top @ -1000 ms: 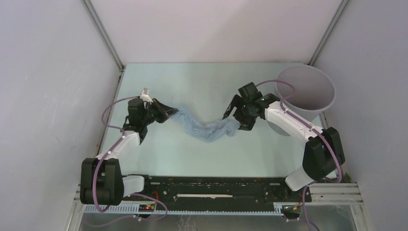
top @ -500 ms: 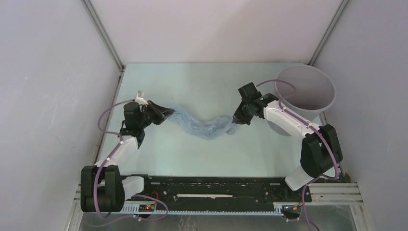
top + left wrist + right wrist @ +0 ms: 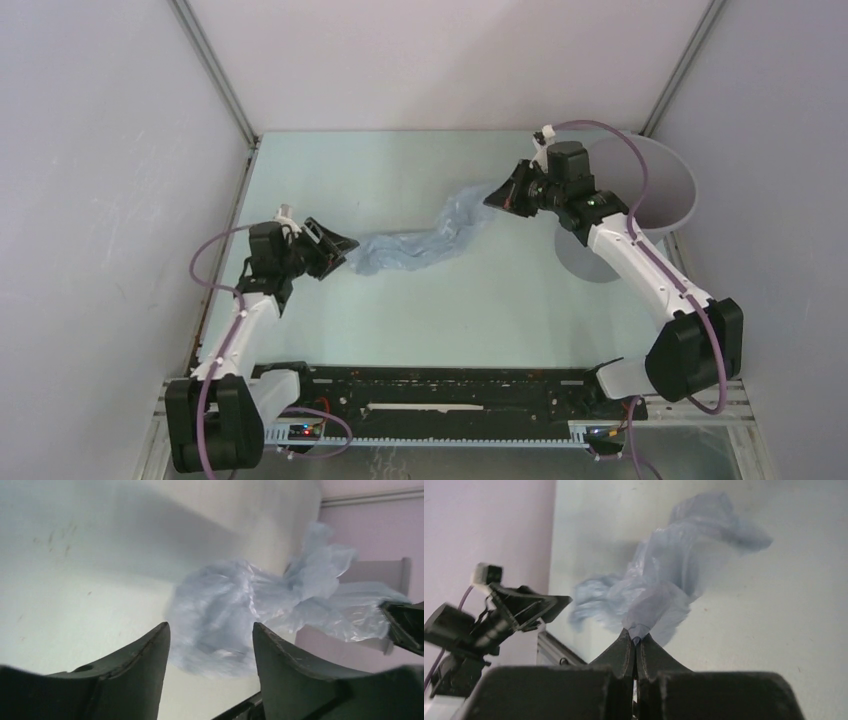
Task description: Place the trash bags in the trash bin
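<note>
Pale green desk (image 3: 400, 320), grey walls all round. Right beside the trash bin (image 3: 662, 190): right tool (image 3: 494, 198) pressed together, pinching one end of the trash bag (image 3: 430, 240). Rest of it trailing away from the bin across the desk, ending just in front of the left tool (image 3: 343, 252), spread apart, gripping nothing.

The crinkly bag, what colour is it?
The bag is pale, see-through blue. You can see it best in the left wrist view.
</note>
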You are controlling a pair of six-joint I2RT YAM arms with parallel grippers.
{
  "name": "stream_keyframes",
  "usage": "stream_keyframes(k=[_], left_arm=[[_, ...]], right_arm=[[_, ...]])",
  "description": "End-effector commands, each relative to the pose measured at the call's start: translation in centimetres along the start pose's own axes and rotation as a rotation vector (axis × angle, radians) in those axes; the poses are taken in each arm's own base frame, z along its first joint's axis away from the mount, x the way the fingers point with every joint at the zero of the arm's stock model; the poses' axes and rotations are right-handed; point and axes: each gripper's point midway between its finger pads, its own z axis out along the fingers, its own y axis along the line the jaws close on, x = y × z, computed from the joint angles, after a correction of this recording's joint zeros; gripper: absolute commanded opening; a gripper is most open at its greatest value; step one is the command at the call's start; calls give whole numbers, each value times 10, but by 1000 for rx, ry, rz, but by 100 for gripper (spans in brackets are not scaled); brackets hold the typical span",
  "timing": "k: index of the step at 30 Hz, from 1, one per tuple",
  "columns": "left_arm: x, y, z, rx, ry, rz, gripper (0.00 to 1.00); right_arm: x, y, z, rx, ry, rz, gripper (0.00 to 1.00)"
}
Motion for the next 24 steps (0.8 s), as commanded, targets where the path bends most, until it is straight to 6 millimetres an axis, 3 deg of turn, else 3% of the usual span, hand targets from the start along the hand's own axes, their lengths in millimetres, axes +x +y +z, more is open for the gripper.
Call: stream_keyframes(k=[1,3,6,11,16,24], left_arm=[[-11,-6,-27,-172,2,186,72],[-23,-20,-40,-214,-39,243,77],[-30,-58,-48,-141,-76,226,82],[-20,-141,-32,186,-2,207,87],[11,-190,3,300,200,269,87],[6,-258,24,504,284,237,89]], right_arm=[[-7,52,-24,-343,54,-232,0],[2,69,-39,-466,97,-334,0],[28,84,-57,-584,180,-439,0],[61,96,-70,-696,312,-448,0],[49,124,-93,-827,307,-396,0],[21,159,-131,-950,239,-379,0]])
